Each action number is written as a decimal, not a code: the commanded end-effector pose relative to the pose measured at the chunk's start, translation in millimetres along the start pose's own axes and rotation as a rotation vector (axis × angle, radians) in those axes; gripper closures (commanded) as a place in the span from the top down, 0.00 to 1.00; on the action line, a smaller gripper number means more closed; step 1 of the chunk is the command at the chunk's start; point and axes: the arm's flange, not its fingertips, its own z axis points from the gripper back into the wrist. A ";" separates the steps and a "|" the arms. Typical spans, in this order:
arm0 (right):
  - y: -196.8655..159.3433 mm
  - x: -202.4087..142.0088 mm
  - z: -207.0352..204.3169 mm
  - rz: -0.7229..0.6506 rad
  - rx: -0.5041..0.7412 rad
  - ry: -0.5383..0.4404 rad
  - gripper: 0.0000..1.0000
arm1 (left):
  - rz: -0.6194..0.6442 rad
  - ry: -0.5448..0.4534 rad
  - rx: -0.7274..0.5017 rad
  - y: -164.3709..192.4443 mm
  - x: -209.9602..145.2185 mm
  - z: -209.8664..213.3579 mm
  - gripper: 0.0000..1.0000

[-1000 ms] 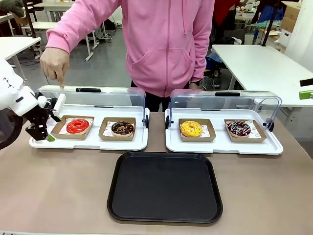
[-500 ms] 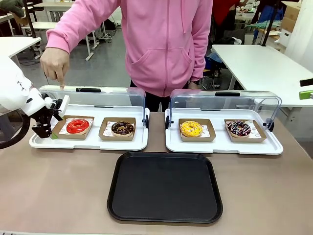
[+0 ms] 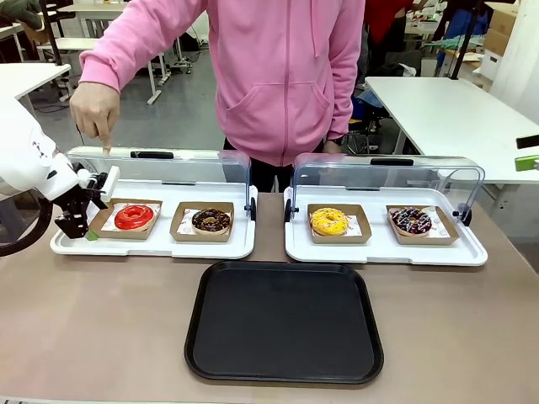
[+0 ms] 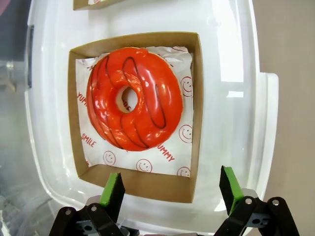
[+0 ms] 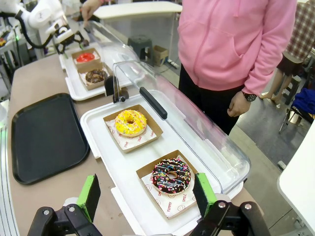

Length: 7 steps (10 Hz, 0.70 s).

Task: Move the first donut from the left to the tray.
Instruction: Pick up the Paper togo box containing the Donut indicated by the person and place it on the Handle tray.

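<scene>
1. Standing at the far side of the table (image 3: 101,337), a person in a pink hooded top (image 3: 286,76) pointed one hand (image 3: 94,114) down at the clear lid (image 3: 160,168) of the left white display tray (image 3: 152,246).
2. The black tray (image 3: 285,322) lay flat on the table, in front of the two display trays and apart from them.
3. The right display tray (image 3: 383,251) held a yellow donut (image 3: 329,220) and a dark sprinkled donut (image 3: 411,220), each in a brown cardboard box.
4. The left gripper (image 3: 80,220) hung at the left end of the left display tray with its fingers spread apart, holding nothing; in the left wrist view its two green pads (image 4: 112,189) stood just beside the near edge of the cardboard box (image 4: 142,183), without touching it.
5. The right gripper (image 5: 147,194) was also spread apart and empty, off to the right of the right display tray.
6. The red donut (image 3: 134,216) lay on white paper in its box, beside a chocolate donut (image 3: 210,220).
</scene>
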 end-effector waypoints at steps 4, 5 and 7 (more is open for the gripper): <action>-0.5 1.1 -1.9 0.011 -0.007 -0.029 1.00 | -0.045 0.031 -0.003 3.4 -2.7 -14.3 1.00; -0.5 1.1 -1.9 0.011 -0.007 -0.029 1.00 | -0.044 0.030 -0.001 3.6 -2.2 -14.5 0.51; -0.5 1.1 -1.9 0.011 -0.007 -0.029 1.00 | -0.053 0.037 -0.014 3.3 -1.8 -14.5 0.00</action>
